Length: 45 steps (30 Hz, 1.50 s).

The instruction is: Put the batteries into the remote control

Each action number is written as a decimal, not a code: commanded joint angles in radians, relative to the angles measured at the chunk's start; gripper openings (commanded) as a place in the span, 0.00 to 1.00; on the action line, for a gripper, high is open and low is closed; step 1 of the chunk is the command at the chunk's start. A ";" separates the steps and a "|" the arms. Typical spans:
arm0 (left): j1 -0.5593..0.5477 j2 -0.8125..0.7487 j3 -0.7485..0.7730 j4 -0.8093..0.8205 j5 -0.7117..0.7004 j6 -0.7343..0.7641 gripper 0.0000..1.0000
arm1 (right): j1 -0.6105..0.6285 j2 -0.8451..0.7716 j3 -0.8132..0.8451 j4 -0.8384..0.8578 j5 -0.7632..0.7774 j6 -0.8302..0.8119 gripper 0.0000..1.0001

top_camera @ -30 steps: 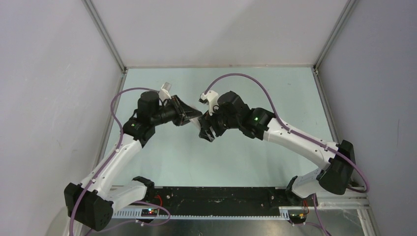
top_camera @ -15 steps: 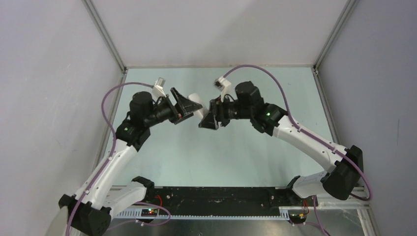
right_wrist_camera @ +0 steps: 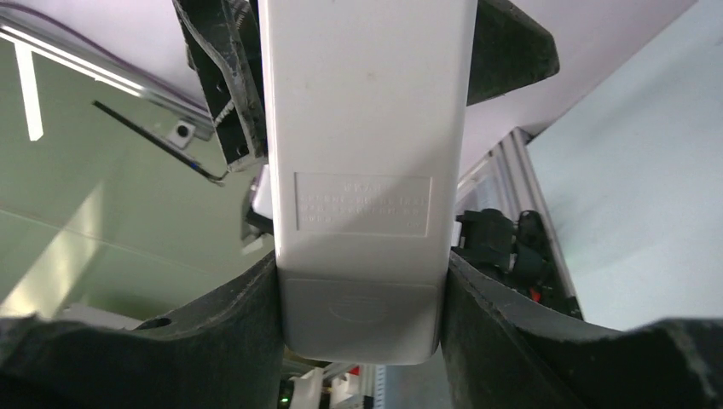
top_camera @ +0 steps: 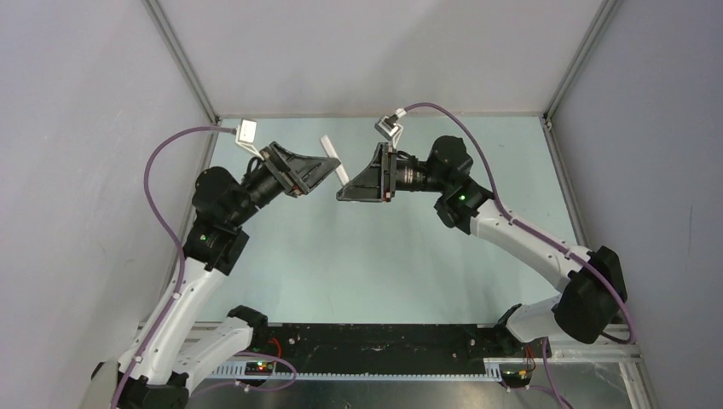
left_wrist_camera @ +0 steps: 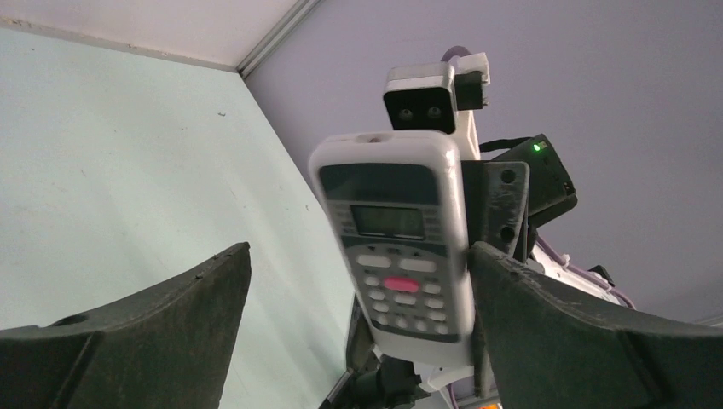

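Above the bench (top_camera: 341, 264), the remote control (left_wrist_camera: 392, 247) is held aloft.
The right pincer (right_wrist_camera: 360, 273) clamps its button end from both sides, plain back toward that camera; the left pincer (left_wrist_camera: 358, 254) gapes wide around its buttoned front, gripping nothing.

from above the remote (top_camera: 333, 159) is only a thin white sliver, its lower end hidden in the right gripper (top_camera: 348, 183). left wrist: the marks on the buttons (left_wrist_camera: 401, 300) and the screen (left_wrist_camera: 390, 221) are too small and blurred to read; the left fingers (left_wrist_camera: 153, 328) run off the bottom edge. right wrist: the remote's top is cut off, the label (right_wrist_camera: 362, 204) unreadable, the right fingers (right_wrist_camera: 213, 332) cropped below.
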 commanded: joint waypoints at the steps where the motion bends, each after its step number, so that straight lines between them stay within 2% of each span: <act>1: -0.010 0.000 0.005 0.058 -0.012 0.038 1.00 | 0.025 0.029 -0.001 0.269 -0.065 0.190 0.39; 5: -0.021 0.006 0.021 0.091 0.004 0.032 1.00 | 0.051 0.044 0.000 0.281 -0.064 0.198 0.39; 7: -0.025 0.007 0.019 0.092 0.008 0.024 0.96 | 0.055 0.050 -0.001 0.284 -0.059 0.202 0.40; 11: -0.027 0.001 -0.001 0.092 0.012 0.003 0.75 | 0.057 0.055 -0.009 0.281 -0.042 0.206 0.41; 13: -0.026 -0.001 -0.006 0.092 0.008 -0.002 0.61 | 0.056 0.055 -0.021 0.276 -0.028 0.206 0.44; 15: -0.026 0.000 -0.008 0.092 0.006 -0.003 0.42 | 0.057 0.053 -0.037 0.272 -0.013 0.210 0.48; 16: -0.027 0.001 -0.009 0.092 0.006 -0.002 0.38 | 0.055 0.049 -0.049 0.267 -0.003 0.211 0.52; 17: -0.026 0.001 -0.011 0.092 0.004 -0.001 0.28 | 0.055 0.048 -0.053 0.263 0.009 0.209 0.55; 18: -0.026 0.002 -0.016 0.091 0.003 -0.001 0.24 | 0.054 0.039 -0.063 0.254 0.014 0.203 0.66; 19: -0.027 0.004 -0.017 0.089 0.003 -0.001 0.18 | 0.053 0.034 -0.068 0.238 0.032 0.184 0.72; 20: -0.027 0.006 -0.018 0.079 0.003 0.000 0.16 | 0.050 0.020 -0.071 0.183 0.046 0.166 0.83; 21: -0.027 0.011 -0.019 0.069 -0.002 0.007 0.14 | 0.047 0.011 -0.071 0.150 0.070 0.125 0.87; 22: -0.027 0.014 -0.018 0.036 -0.008 0.012 0.12 | 0.038 -0.006 -0.072 0.077 0.081 0.105 0.95; 23: -0.027 0.021 -0.010 0.016 -0.021 0.032 0.11 | 0.034 -0.015 -0.071 0.045 0.101 0.069 0.97; 25: -0.026 0.035 0.005 -0.069 -0.056 0.075 0.08 | 0.011 -0.042 -0.071 -0.070 0.132 0.014 0.99; 28: -0.026 0.059 0.019 -0.210 -0.154 0.131 0.06 | -0.028 -0.099 -0.071 -0.346 0.231 -0.110 1.00; 29: -0.025 0.066 0.017 -0.233 -0.174 0.152 0.06 | -0.033 -0.128 -0.078 -0.473 0.337 -0.193 0.99; 31: -0.025 0.094 0.001 -0.285 -0.228 0.178 0.06 | -0.039 -0.169 -0.112 -0.620 0.514 -0.290 1.00; 33: -0.025 0.132 -0.029 -0.315 -0.274 0.203 0.07 | -0.048 -0.212 -0.163 -0.714 0.669 -0.321 0.99; 38: -0.030 0.276 -0.127 -0.341 -0.414 0.264 0.09 | -0.069 -0.316 -0.249 -0.870 0.925 -0.313 1.00; 41: -0.049 0.380 -0.150 -0.339 -0.522 0.299 0.11 | -0.082 -0.369 -0.279 -0.936 0.990 -0.309 0.99; 45: -0.076 0.462 -0.152 -0.319 -0.570 0.313 0.20 | -0.117 -0.402 -0.305 -0.982 1.004 -0.284 0.99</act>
